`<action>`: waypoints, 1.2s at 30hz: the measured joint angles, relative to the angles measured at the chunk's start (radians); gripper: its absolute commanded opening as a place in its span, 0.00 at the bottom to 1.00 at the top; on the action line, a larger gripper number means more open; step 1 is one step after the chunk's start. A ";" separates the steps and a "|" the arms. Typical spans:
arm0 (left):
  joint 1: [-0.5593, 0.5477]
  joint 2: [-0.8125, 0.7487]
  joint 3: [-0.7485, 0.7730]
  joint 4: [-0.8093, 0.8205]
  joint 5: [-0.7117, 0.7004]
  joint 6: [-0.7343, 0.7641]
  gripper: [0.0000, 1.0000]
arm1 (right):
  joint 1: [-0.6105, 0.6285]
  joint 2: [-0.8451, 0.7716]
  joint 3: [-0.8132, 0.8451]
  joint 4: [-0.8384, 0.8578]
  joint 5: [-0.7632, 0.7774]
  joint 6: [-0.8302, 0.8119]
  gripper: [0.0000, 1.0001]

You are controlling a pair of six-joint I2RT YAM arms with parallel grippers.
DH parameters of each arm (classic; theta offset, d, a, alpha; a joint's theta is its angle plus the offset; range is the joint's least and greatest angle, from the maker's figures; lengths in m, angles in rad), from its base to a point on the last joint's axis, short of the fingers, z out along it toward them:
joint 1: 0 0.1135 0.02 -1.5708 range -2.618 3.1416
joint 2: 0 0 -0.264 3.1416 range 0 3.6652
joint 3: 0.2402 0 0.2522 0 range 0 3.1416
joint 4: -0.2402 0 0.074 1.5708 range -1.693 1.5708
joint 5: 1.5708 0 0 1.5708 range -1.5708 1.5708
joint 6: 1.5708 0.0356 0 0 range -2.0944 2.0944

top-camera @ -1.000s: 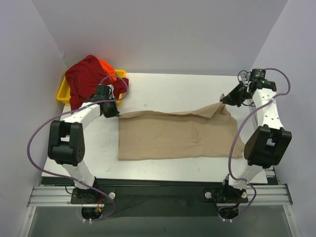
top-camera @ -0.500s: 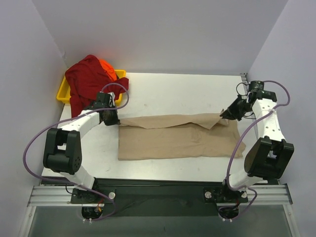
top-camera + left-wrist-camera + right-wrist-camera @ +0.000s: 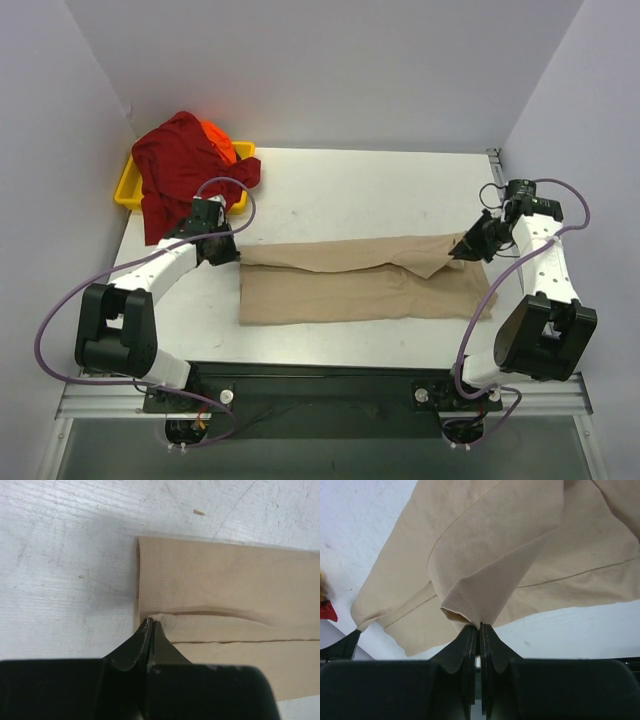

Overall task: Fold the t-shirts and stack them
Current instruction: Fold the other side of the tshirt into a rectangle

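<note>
The tan t-shirt [image 3: 360, 285] lies as a long band across the middle of the table, its far edge doubled over toward me. My left gripper [image 3: 233, 256] is shut on the shirt's left far corner, seen pinched at the tips [image 3: 151, 622] against the cloth [image 3: 225, 590]. My right gripper [image 3: 463, 250] is shut on the right far corner, and in the right wrist view [image 3: 479, 626] a fold of tan cloth [image 3: 495, 545] hangs from it above the table. The dark red t-shirt [image 3: 175, 165] and the orange t-shirt [image 3: 217, 138] are heaped at the back left.
A yellow tray [image 3: 128, 192] under the red and orange shirts sits at the table's back left corner. The white table [image 3: 350, 190] is walled in by grey panels on the left, back and right. Purple cables loop from both arms.
Both grippers have moved toward the near edge, drawing the tan shirt's far edge over the rest of it. The shirt now shows as a narrower band.
</note>
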 measured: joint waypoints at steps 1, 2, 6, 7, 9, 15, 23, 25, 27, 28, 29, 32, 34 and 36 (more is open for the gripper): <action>0.000 -0.005 -0.003 0.000 -0.005 -0.004 0.00 | -0.002 -0.004 -0.003 -0.003 0.002 -0.001 0.00; 0.000 -0.008 -0.006 0.000 -0.008 -0.007 0.00 | -0.006 -0.007 -0.006 -0.005 0.003 -0.002 0.00; 0.000 -0.012 -0.013 -0.003 -0.014 -0.027 0.00 | -0.015 -0.018 -0.013 -0.011 0.009 -0.010 0.00; 0.000 -0.012 -0.016 -0.003 -0.015 -0.031 0.00 | -0.016 -0.021 -0.016 -0.011 0.010 -0.012 0.00; 0.000 -0.014 -0.026 -0.003 -0.017 -0.036 0.00 | -0.020 -0.026 -0.023 -0.014 0.010 -0.018 0.00; 0.000 -0.016 -0.045 -0.005 -0.018 -0.052 0.00 | -0.021 -0.034 -0.052 -0.018 0.013 -0.031 0.00; 0.000 -0.016 -0.052 -0.018 -0.044 -0.072 0.41 | -0.021 -0.013 -0.090 -0.015 0.039 -0.051 0.11; 0.000 -0.015 -0.050 -0.022 -0.048 -0.073 0.43 | -0.021 0.018 -0.090 -0.008 0.054 -0.053 0.27; -0.006 -0.012 -0.041 -0.031 -0.056 -0.072 0.44 | -0.021 0.058 -0.090 0.001 0.075 -0.068 0.34; -0.010 -0.009 -0.032 -0.038 -0.061 -0.070 0.45 | -0.021 0.084 -0.090 0.005 0.087 -0.072 0.36; -0.018 -0.004 -0.019 -0.044 -0.066 -0.069 0.45 | -0.021 0.102 -0.090 0.008 0.095 -0.079 0.37; -0.056 0.018 0.037 -0.053 -0.082 -0.056 0.46 | -0.019 0.129 -0.081 0.011 0.114 -0.091 0.42; -0.089 0.034 0.074 -0.050 -0.090 -0.048 0.46 | -0.009 0.127 -0.058 0.009 0.126 -0.109 0.43; -0.123 0.057 0.106 -0.047 -0.090 -0.045 0.46 | 0.015 0.117 -0.033 0.016 0.142 -0.130 0.43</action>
